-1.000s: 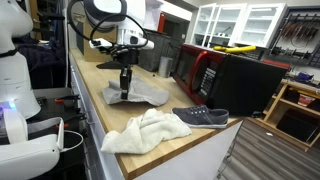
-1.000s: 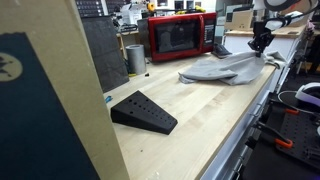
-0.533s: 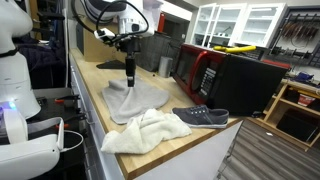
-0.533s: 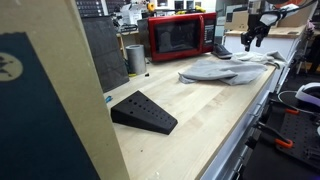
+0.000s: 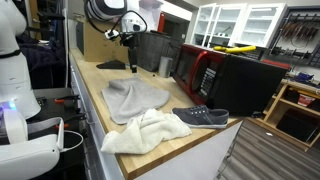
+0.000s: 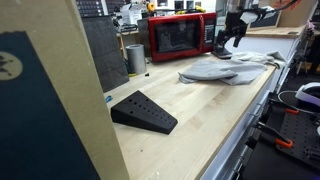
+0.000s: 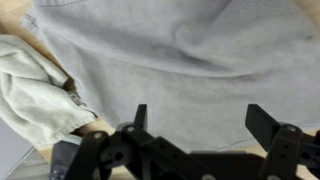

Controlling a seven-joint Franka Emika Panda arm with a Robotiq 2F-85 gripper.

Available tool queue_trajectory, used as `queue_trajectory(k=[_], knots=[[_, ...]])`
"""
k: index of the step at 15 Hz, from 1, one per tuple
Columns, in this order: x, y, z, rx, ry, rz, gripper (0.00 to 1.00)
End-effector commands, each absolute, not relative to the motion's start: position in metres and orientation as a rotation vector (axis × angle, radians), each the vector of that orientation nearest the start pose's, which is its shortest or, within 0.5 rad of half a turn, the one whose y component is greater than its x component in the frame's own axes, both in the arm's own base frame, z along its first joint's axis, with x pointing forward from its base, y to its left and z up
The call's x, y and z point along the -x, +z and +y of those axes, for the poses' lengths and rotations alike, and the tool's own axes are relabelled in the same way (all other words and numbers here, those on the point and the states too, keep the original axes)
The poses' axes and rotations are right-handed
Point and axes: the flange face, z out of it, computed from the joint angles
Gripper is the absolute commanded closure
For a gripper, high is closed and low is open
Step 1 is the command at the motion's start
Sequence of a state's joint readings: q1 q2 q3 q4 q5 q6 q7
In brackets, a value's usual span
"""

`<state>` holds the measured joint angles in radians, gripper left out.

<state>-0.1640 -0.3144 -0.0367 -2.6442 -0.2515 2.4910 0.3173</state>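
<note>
Workshop room with glass-fronted cabinets and tool racks at the back. A long wooden bench [image 5: 92, 80] runs through it. The landmark for all positions is the red microwave [image 5: 199, 72], which stands at the rear of the bench.

Hand [image 5: 131, 63]: hangs from the white arm [image 5: 108, 14] and points straight down. It is out in front of the microwave, toward the bench's open edge. In an exterior view the hand [image 6: 228, 40] shows dark, just beside the microwave's far end and above bench level. In the wrist view the hand [image 7: 200, 112] has its jaws spread wide, about as far as they appear to go. Both fingers [image 7: 140, 116] are bare, there is nothing between them, and the hand has hold of nothing.

Grey cloth [image 5: 135, 98]: lies spread on the bench in front of the microwave, directly beneath the hand. A clear gap shows between cloth and fingertips in both exterior views. The surface is mostly flat with a few soft folds [image 7: 190, 50].

White towel [image 5: 145, 130]: crumpled, farther out from the microwave than the cloth, at the bench's front edge. It touches the cloth's border.

Dark shoe [image 5: 201, 116]: sits on its sole in front of the microwave, just beside the towel.

Metal cup [image 6: 135, 57]: upright, just beside the microwave.

Black wedge [image 6: 143, 111]: on the bench, well apart from the microwave and from the cloth.
</note>
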Motion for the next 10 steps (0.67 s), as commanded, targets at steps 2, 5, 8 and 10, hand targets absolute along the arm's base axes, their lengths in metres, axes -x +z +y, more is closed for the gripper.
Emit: queue_trajectory(k=[2, 5, 8, 10], knots=[[-0.445, 0.344, -0.018, 3.205, -0.252, 0.25, 0.0], [-0.451, 0.327, 0.018, 3.234, -0.177, -0.043, 0.0], [-0.452, 0.314, 0.033, 3.241, -0.125, -0.247, 0.0], [-0.453, 0.307, 0.039, 3.238, -0.095, -0.356, 0.0]])
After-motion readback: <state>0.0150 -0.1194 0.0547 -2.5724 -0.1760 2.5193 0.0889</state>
